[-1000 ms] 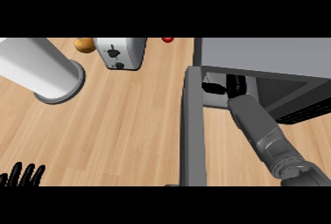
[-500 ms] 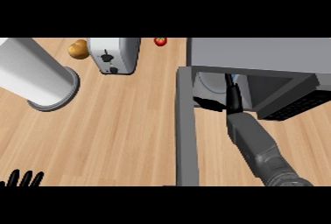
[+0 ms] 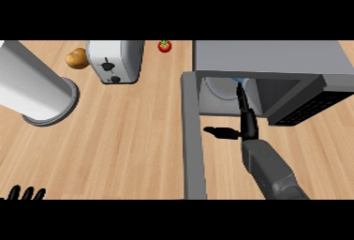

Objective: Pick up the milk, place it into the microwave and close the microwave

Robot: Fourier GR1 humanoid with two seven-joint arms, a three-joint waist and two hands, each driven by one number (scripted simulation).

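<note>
The grey microwave (image 3: pixel 276 58) stands at the top right. Its door (image 3: pixel 194 150) is swung open and shows edge-on as a long grey strip running toward me. Inside the cavity, the white milk (image 3: pixel 221 88) with a bit of blue at its top is partly visible. My right hand (image 3: pixel 243 115) is open just in front of the cavity, its straight fingers pointing at the milk and its thumb sticking out to the left. It holds nothing. My left hand (image 3: pixel 24 193) rests open at the lower left edge, fingers up.
A tall white cylinder (image 3: pixel 31 86) stands at the left. A toaster (image 3: pixel 114 60) sits at the back, with a brown potato (image 3: pixel 77 58) to its left and a small red fruit (image 3: pixel 165 46) to its right. Wooden counter (image 3: pixel 117 140) lies between them and the door.
My right hand has drawn back out of the microwave's cavity toward me, with fingers now straight. The milk stays inside. The left hand has not moved.
</note>
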